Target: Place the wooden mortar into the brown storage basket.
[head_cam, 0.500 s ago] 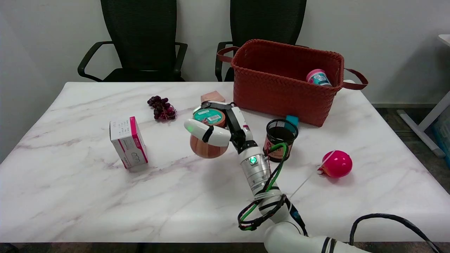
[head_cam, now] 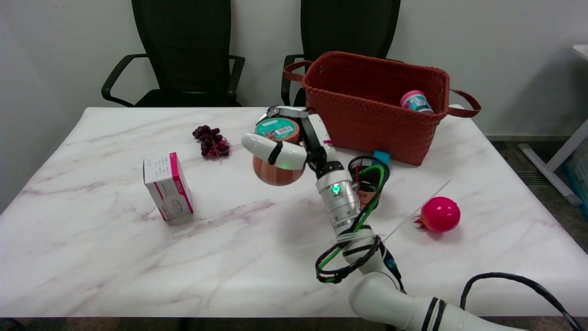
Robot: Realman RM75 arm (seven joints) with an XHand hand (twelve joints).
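Lifted higher and nearer the brown storage basket [head_cam: 374,108], your right hand [head_cam: 294,147] stays clamped around the wooden mortar [head_cam: 277,172]; labels beyond it are unreadable.

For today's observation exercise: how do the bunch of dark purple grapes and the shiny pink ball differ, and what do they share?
The bunch of dark purple grapes is a knobbly cluster of many small dull fruits; the shiny pink ball is one smooth glossy sphere. The grapes lie on the picture's left side of the white marble table, farther from the camera; the ball lies on the right, nearer. Both rest on the table, untouched.
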